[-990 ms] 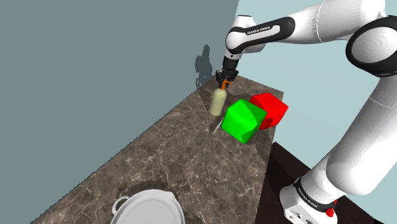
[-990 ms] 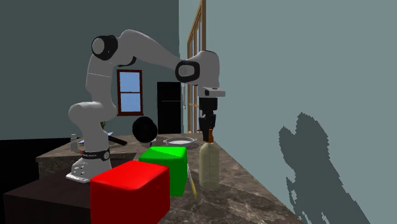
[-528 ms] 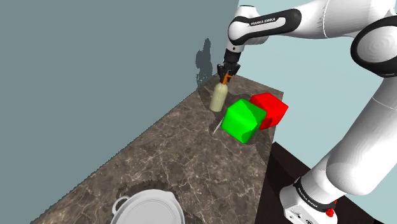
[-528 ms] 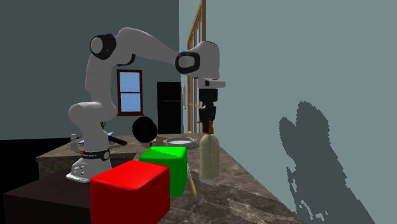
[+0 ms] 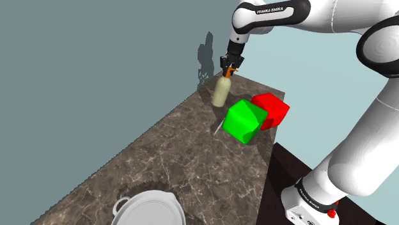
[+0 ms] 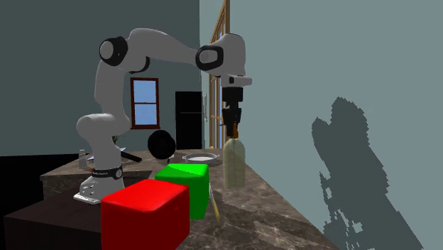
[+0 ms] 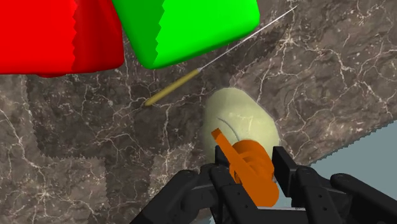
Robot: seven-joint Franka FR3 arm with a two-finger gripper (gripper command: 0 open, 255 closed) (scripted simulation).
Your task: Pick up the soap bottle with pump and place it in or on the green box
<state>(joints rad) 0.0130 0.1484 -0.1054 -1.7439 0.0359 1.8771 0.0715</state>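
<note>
At the far end of the marble counter (image 5: 171, 161), close to the grey wall, the gripper (image 7: 249, 167) points straight down, its two black fingers pinching the orange pump (image 7: 253, 175) of the soap bottle (image 5: 220, 94). The pale, rounded body hangs upright below the fingers. The neck is the narrowest part and sits topmost, so a grasp from above there keeps the bottle plumb. Whether the base is clear of the stone I cannot tell for certain; in the second exterior view it looks just off the surface. The green box (image 5: 244, 120) sits just beside the bottle, to the shoulder view's right and a little nearer. It is a closed block, so the bottle would have to go on its top face. The red box (image 5: 271, 108) touches it on the far right side. A thin tan-handled implement (image 7: 170, 88) lies flat on the counter between bottle and green box. Judgement: the grasp is made; what is left is the carry and the set-down.
</note>
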